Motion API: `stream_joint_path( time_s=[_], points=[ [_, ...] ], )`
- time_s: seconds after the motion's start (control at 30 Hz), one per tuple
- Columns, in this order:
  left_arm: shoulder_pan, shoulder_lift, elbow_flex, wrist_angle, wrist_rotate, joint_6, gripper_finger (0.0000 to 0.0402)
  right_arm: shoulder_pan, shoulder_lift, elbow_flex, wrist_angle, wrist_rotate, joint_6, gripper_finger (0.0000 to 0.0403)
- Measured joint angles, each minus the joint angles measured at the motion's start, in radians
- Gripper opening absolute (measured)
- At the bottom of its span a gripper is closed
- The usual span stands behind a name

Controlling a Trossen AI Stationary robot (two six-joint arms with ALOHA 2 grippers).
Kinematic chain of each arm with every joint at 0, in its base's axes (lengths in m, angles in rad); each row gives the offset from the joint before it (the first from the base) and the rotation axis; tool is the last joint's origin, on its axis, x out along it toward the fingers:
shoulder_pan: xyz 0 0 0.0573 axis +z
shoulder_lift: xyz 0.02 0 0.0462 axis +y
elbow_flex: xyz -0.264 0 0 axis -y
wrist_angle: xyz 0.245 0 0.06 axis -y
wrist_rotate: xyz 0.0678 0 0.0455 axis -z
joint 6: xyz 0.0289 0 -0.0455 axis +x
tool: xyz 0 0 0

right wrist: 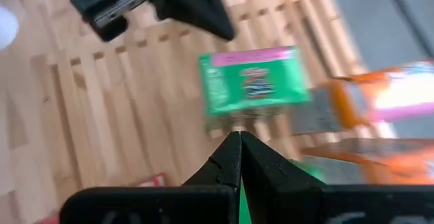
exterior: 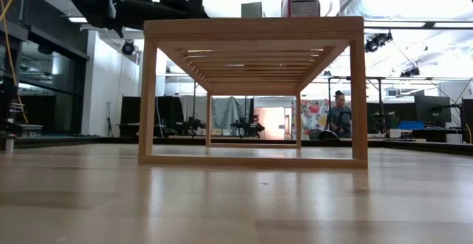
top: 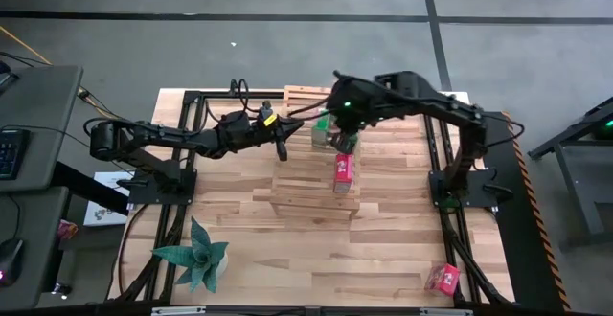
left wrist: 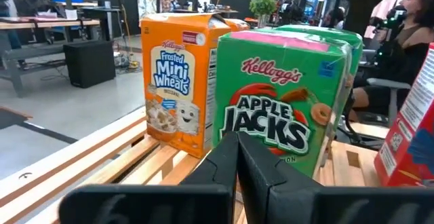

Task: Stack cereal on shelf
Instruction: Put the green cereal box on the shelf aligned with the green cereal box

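My left gripper (left wrist: 237,146) is pinched shut on nothing, low over the shelf (top: 316,201), with a green box (left wrist: 288,108) standing just ahead and an orange box (left wrist: 178,81) beside it. My right gripper (right wrist: 239,146) is shut and empty too, above a green box (right wrist: 254,88). A red box (top: 343,169) stands mid-shelf; another red one (top: 442,278) lies far off.
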Motion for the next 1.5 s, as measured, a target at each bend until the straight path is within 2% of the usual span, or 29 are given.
stream_joint_path(
  time_s=[0.13,0.23,0.33,0.43,0.63,0.73,0.8,0.93,1.03,1.1,1.3,1.5],
  points=[
    [0.002,0.000,0.000,-0.001,0.031,0.000,0.0000,0.016,-0.052,-0.005,-0.027,0.082,0.008,0.0000],
    [0.002,0.000,0.000,-0.005,0.072,0.001,0.0000,0.028,-0.102,-0.057,-0.050,0.113,0.030,0.0000],
    [0.002,0.000,0.000,-0.011,0.095,0.011,0.0000,0.038,-0.188,-0.192,-0.046,0.140,0.086,0.0000],
    [0.002,0.000,0.000,-0.017,0.115,0.037,0.0000,0.052,-0.327,-0.423,0.036,0.161,0.142,0.0000],
    [0.008,0.000,0.000,-0.020,0.127,0.099,0.0000,0.060,-0.652,-0.957,0.435,0.116,0.130,0.0000],
    [0.035,0.017,0.000,-0.014,0.225,0.118,0.0000,0.059,-0.776,-1.196,0.697,0.105,0.077,0.0000],
    [0.062,0.039,-0.001,-0.017,0.288,0.112,0.0000,0.060,-0.832,-1.336,0.885,0.076,0.009,0.0000],
    [0.109,0.104,-0.001,0.033,0.326,0.073,0.0000,0.059,-0.884,-1.531,1.184,0.072,-0.115,0.0000],
    [0.130,0.165,-0.001,0.108,0.385,0.042,0.0000,0.059,-0.890,-1.619,1.343,0.073,-0.163,0.0000],
    [0.142,0.195,0.000,0.143,0.409,0.019,0.0000,0.059,-0.890,-1.650,1.383,0.073,-0.174,0.0000],
    [0.147,0.241,0.042,0.147,0.418,0.005,0.0000,0.041,-0.889,-1.658,1.385,0.100,-0.168,0.0000],
    [0.122,0.244,0.074,0.141,0.501,-0.019,0.0000,0.019,-0.889,-1.658,1.386,0.070,-0.165,0.0000]
  ],
)
